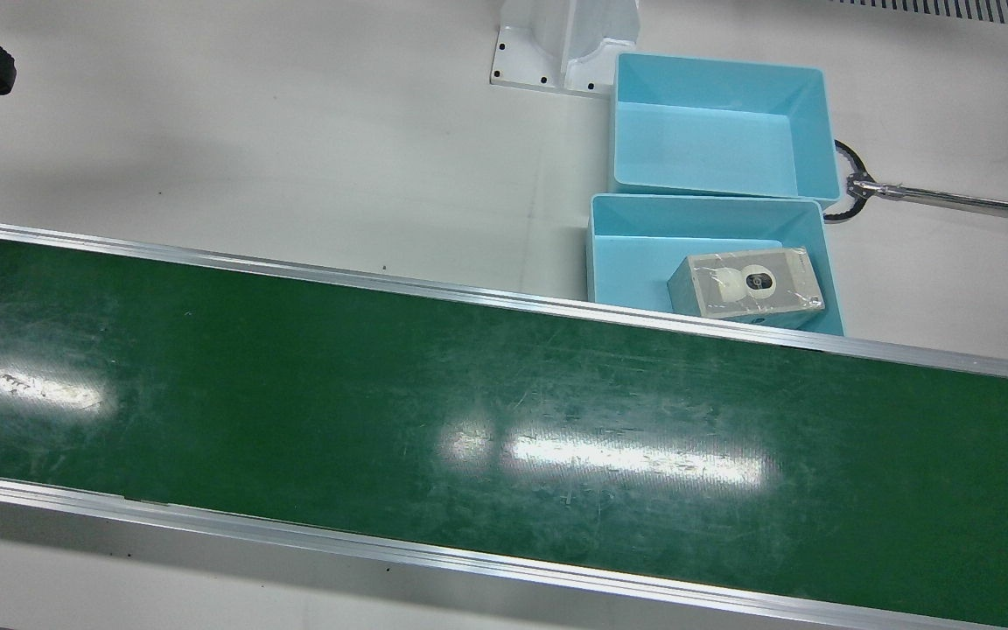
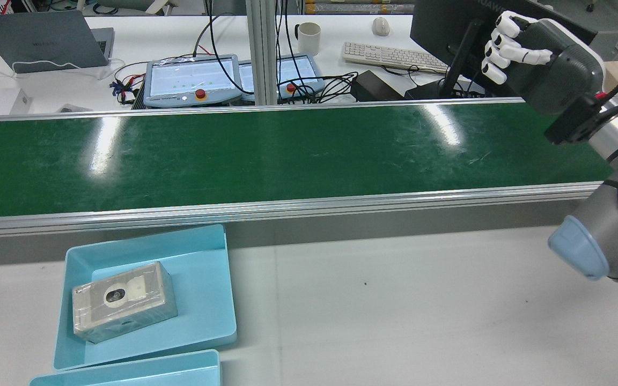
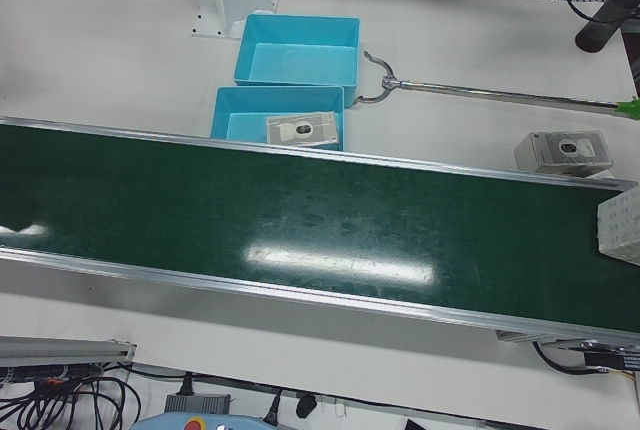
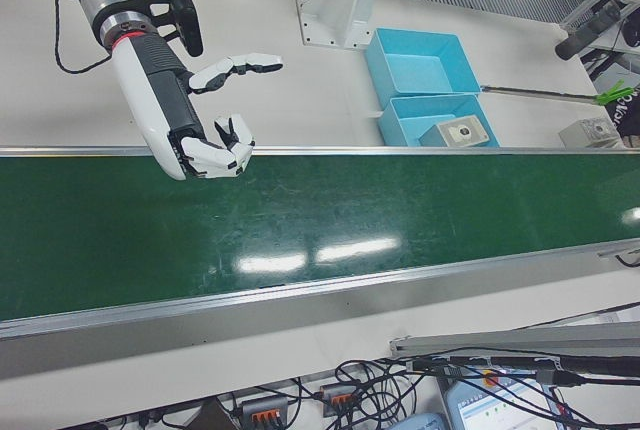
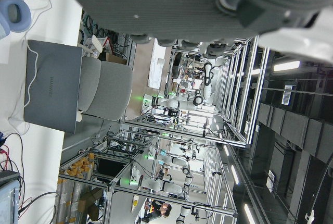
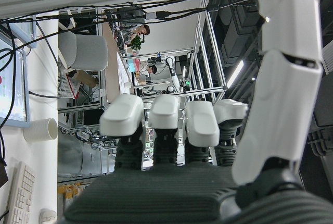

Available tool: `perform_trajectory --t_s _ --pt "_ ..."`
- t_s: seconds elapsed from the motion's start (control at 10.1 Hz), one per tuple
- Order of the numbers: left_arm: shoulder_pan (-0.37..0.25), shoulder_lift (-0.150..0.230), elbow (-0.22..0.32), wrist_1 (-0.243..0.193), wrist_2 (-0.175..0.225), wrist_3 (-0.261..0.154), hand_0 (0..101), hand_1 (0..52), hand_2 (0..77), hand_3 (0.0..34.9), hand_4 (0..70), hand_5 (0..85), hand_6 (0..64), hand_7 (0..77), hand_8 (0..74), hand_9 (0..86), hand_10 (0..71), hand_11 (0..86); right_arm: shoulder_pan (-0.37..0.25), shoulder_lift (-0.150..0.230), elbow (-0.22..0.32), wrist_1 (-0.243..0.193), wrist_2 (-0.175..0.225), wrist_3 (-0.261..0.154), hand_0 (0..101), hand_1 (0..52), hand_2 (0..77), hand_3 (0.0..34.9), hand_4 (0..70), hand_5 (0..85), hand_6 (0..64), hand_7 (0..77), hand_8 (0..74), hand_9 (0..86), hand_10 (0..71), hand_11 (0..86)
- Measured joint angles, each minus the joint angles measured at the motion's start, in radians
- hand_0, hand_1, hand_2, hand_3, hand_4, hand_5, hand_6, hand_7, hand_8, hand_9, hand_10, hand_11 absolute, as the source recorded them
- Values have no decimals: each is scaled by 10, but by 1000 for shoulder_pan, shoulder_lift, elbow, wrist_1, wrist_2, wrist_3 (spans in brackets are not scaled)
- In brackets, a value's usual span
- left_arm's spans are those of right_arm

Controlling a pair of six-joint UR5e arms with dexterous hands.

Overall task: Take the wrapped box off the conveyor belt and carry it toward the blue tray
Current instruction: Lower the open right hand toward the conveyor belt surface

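A wrapped grey box lies flat inside the blue tray that stands against the belt's rail. The green conveyor belt carries nothing along its middle. At its far end in the left-front view a white box-like object sits on it, cut by the frame edge. My right hand hovers above the other end of the belt, open and holding nothing, its fingers curled and its thumb out. Of my left hand the palm and the fingertips show.
A second, empty blue tray stands behind the first, near the arm's pedestal. A metal rod with a hook lies beside the trays. Another wrapped box rests on the white table by the belt's end. Beyond the belt are a laptop, pendants and a keyboard.
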Motion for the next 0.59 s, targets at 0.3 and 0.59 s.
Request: perform_trajectory --t_s 0.3,0.59 --pt "0 0 0 0 0 0 0 0 11 0 0 11 0 5 5 0 0 0 -4 0 4 3 -22 -7 476 22 158 0 344 633 616 654 556 638 633 627" --pt "0 0 0 0 0 0 0 0 5 0 0 11 0 5 5 0 5 0 -1 -3 5 3 -36 -9 480 196 180 6 93 322 415 376 278 355 365 349"
